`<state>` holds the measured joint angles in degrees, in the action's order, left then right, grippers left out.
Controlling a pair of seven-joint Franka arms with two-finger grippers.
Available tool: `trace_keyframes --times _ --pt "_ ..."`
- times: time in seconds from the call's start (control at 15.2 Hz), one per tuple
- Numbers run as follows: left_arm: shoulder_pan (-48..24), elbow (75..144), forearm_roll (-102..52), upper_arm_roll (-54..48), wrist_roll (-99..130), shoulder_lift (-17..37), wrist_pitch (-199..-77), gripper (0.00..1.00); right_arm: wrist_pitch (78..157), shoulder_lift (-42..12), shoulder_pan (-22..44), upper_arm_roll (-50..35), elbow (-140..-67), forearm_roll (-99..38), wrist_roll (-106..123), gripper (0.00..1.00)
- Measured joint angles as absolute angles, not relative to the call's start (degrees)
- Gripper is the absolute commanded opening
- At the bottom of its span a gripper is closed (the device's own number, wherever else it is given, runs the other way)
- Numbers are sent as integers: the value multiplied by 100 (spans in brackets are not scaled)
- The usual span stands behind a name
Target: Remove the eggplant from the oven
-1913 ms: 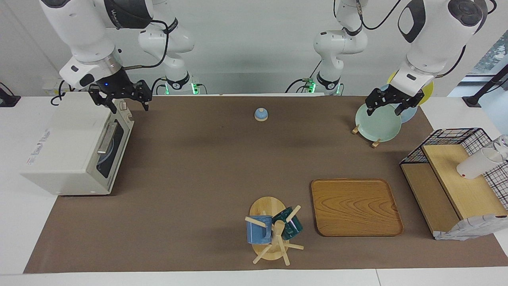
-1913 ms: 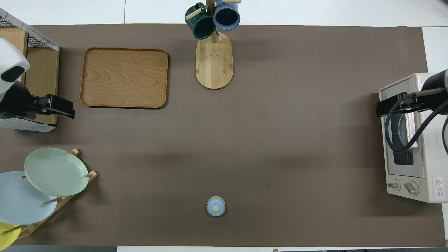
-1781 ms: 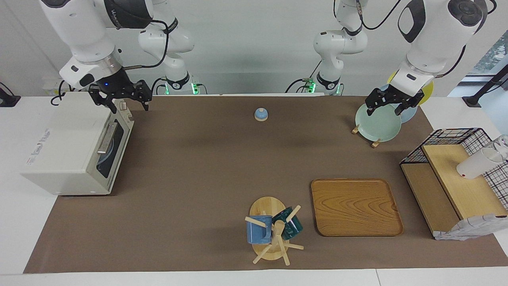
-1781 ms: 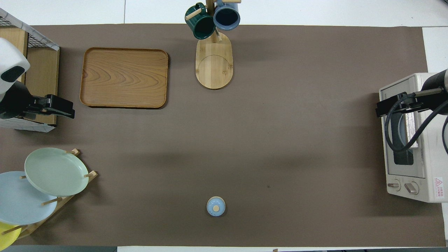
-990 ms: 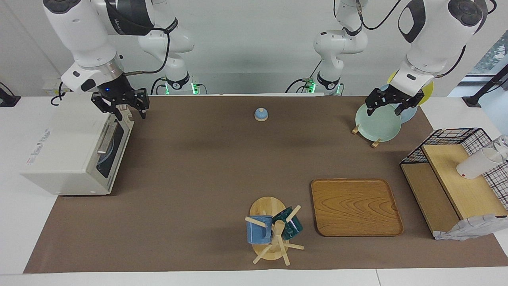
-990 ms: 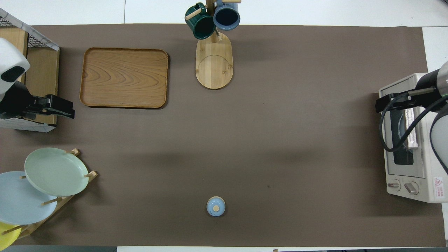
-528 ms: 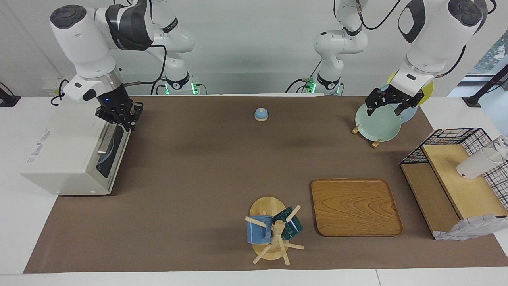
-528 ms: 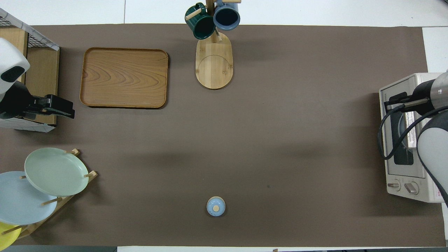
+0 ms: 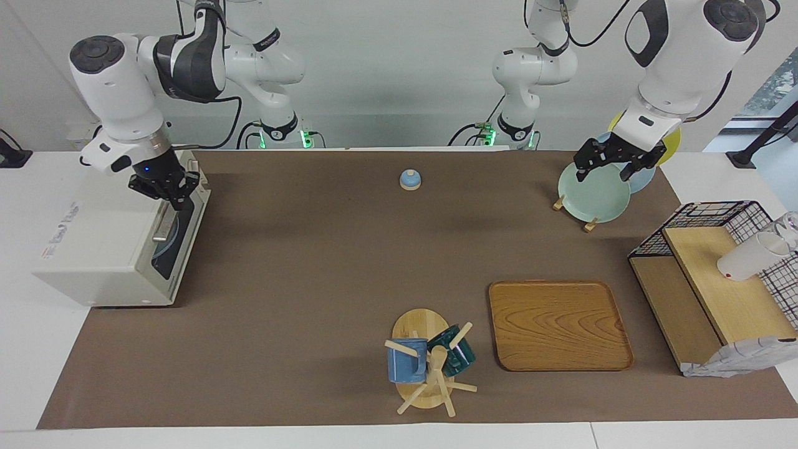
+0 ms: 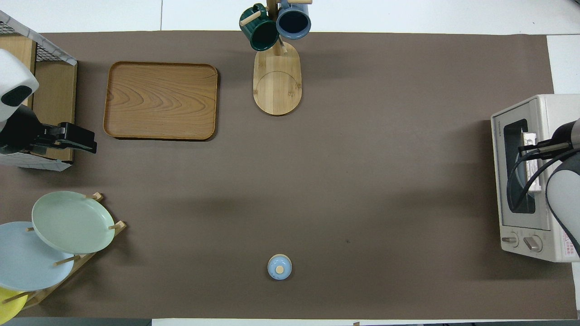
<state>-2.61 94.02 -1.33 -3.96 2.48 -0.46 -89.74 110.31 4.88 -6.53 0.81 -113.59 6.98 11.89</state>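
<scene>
The oven (image 9: 118, 240) sits at the right arm's end of the worktop, a boxy off-white countertop unit with its door shut. Its dark glass window faces the middle of the worktop, a silver bar handle runs along the door's upper edge, and two knobs show at the end nearer the robots. Something pale blue shows dimly through the glass. The eggplant cannot be made out inside.

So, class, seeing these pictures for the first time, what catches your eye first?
The right gripper sits at the handle of the off-white oven, door shut, at the right arm's end of the table. The left gripper waits near the green plate. No eggplant shows.
</scene>
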Motion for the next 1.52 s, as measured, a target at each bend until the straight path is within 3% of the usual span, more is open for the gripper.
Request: trace_keyframes --times 1.52 --pt "-262 9402 -133 -401 248 -46 -8974 100 11619 306 -754 54 -11855 713 1131 0"
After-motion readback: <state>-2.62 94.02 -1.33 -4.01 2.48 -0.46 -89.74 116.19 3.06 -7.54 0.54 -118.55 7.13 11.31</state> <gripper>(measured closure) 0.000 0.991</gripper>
